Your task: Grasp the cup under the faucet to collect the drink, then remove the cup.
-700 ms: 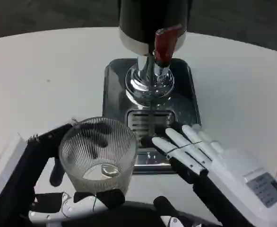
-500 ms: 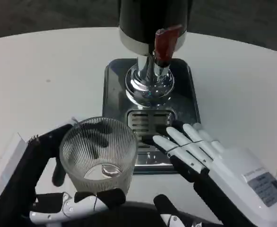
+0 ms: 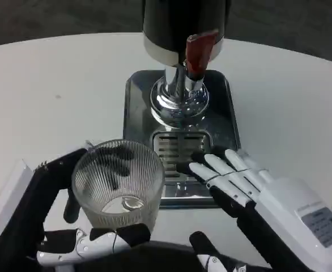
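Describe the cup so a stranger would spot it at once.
Start at the black dispenser standing on its steel drip tray. Left of the tray's near edge, the left hand grips the cup, a clear ribbed glass, the scene's one transparent thing.

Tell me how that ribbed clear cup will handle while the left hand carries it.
The cup looks like rigid, see-through ribbed glass or plastic, so probably stiff and perhaps breakable if dropped. Its ribs should give the left hand some grip. It widens toward the rim, so it could slip down through a loose grasp.
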Motion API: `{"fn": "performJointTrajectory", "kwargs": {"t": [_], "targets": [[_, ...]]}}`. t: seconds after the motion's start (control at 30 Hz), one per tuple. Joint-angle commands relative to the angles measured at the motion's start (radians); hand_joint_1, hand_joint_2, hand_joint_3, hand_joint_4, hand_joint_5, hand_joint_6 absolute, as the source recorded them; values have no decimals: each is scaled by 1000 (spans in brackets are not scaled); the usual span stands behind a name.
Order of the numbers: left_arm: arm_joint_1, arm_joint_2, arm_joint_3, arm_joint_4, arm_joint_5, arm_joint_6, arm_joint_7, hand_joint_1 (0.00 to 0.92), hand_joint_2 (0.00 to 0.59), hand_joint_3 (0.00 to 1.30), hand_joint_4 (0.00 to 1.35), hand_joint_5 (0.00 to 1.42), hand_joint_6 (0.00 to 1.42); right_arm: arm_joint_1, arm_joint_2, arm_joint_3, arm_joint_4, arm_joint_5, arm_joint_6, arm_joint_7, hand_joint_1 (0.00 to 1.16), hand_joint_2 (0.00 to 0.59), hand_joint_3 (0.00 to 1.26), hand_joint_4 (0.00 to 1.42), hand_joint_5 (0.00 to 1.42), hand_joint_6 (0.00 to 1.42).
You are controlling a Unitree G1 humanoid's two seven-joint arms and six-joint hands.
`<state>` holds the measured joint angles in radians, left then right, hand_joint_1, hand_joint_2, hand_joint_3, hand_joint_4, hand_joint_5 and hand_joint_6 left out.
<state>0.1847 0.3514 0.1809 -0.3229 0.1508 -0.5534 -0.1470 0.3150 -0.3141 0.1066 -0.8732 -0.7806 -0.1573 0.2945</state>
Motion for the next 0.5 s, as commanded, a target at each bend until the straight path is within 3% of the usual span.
{"fn": "performJointTrajectory", "kwargs": {"t": [0.03, 0.33, 0.5], "targets": [[-48, -18, 7, 59, 6, 15, 28, 573, 139, 948, 1035, 1221, 1315, 18, 14, -8, -28, -15, 11, 7, 511, 514, 134, 63, 2, 1], [-254, -9, -9, 302, 90, -21, 100, 580, 134, 948, 1035, 1220, 1315, 72, 55, -8, -64, -57, 17, -11, 515, 517, 134, 71, 3, 2], [-369, 18, -32, 429, 216, -108, 192, 581, 133, 948, 1035, 1220, 1315, 111, 83, -11, -79, -80, 8, -24, 518, 521, 134, 74, 12, 10]]}}
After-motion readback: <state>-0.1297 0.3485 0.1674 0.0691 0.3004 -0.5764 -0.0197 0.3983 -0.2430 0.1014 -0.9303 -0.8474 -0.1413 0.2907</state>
